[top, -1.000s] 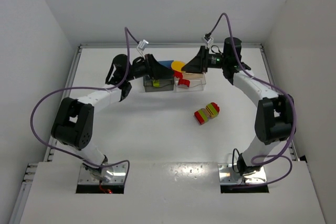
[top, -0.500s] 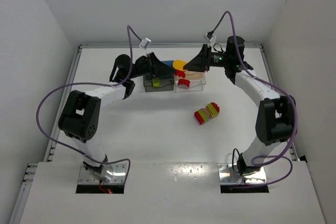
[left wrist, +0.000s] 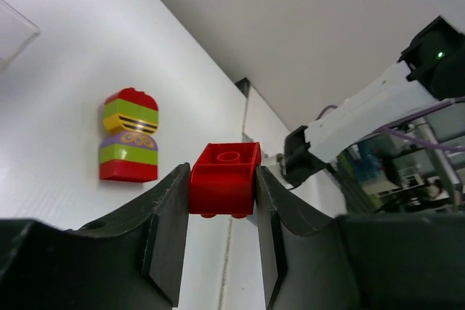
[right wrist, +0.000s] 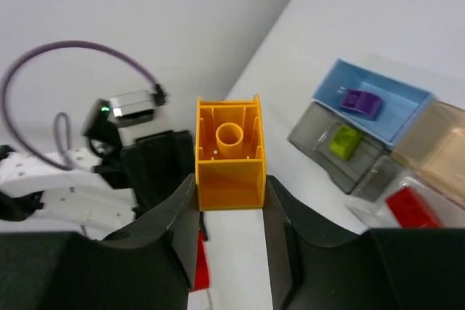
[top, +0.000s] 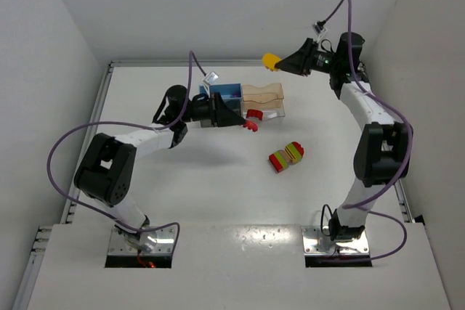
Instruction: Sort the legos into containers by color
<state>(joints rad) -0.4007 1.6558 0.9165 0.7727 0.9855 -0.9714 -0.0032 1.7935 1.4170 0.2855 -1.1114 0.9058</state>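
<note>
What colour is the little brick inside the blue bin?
Purple studded brick in the blue plastic bin; right wrist view shows best.

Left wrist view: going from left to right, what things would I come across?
Striped multicoloured lego clump → red lego pinched in the left tool → right arm in the background.

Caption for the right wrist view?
Right gripper clamps a yellow lego; a purple lego, green lego and red lego sit in separate bins.
</note>
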